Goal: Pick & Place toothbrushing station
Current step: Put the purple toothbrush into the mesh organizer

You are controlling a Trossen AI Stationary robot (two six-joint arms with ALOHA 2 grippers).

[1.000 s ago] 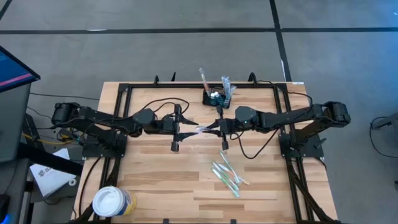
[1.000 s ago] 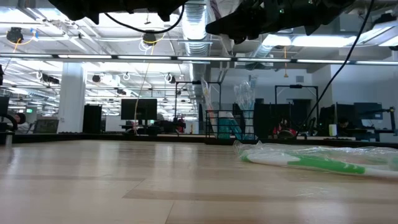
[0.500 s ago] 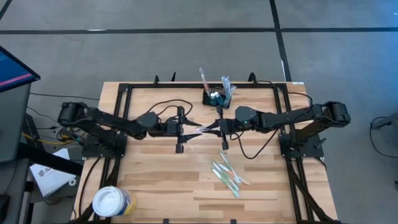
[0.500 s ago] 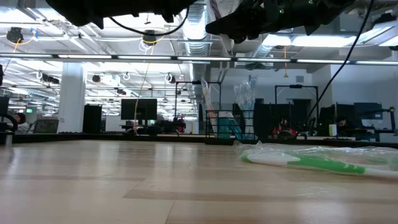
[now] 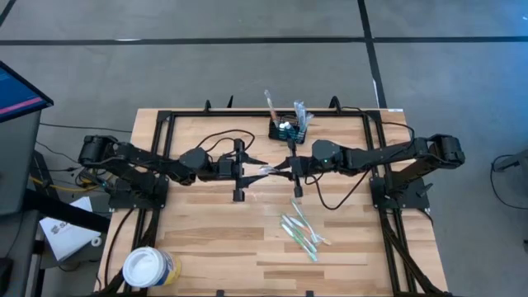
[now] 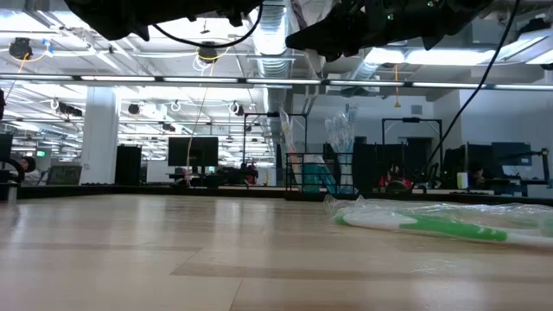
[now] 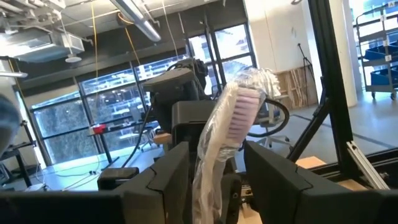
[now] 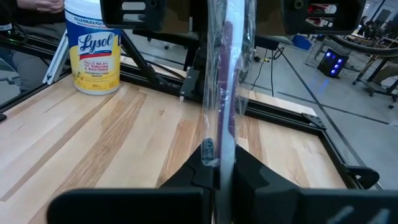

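A pink-bristled toothbrush (image 5: pixel 268 171) in a clear wrapper hangs in the air over the table's middle, between my two grippers. My right gripper (image 5: pixel 283 171) is shut on one end of it. My left gripper (image 7: pixel 216 149) is open, one finger on either side of the bristle end (image 7: pixel 239 115). The toothbrushing station (image 5: pixel 289 129), a small black wire-mesh caddy, stands on the table at the far edge with wrapped brushes sticking up out of it. Several wrapped green toothbrushes (image 5: pixel 301 233) lie flat on the table, right of the middle and nearer. My right gripper pinches the wrapped toothbrush's handle end (image 8: pixel 214 146) between its two shut fingers. It comes level from the table's right, with the fingers lying along the brush. The brush reaches out past the fingertips toward my left gripper, clear of the table. My left gripper's fingers (image 7: pixel 168 180) flank the wrapper; whether they touch it I cannot tell.
A round white wipes tub (image 5: pixel 148 266) stands at the table's near left corner. A black metal frame (image 5: pixel 165 120) runs along the table's edges. The pile of green brushes (image 6: pixel 423 225) lies below and nearer than the grippers.
My left arm has leaned in a little toward the table's middle, and its gripper has tipped slightly upward around the bristle end, then kept still. My right gripper and the toothbrush have stayed where they were.
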